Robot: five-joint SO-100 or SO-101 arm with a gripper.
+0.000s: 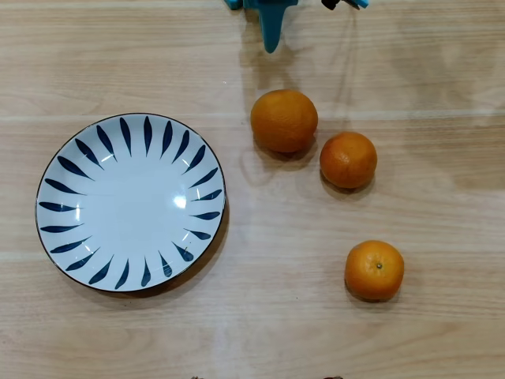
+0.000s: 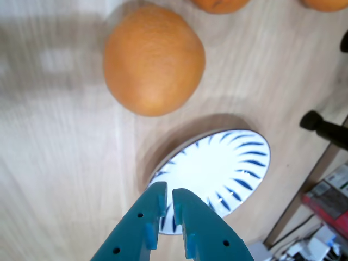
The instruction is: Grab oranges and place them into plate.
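From overhead, only the teal tip of my gripper pokes in at the top edge, just above the large orange. Two mandarins lie to its right and lower right; the blue-leafed plate sits empty at left. In the wrist view my fingers stand nearly together, holding nothing, the large orange well beyond them, though that view is somewhat blurred.
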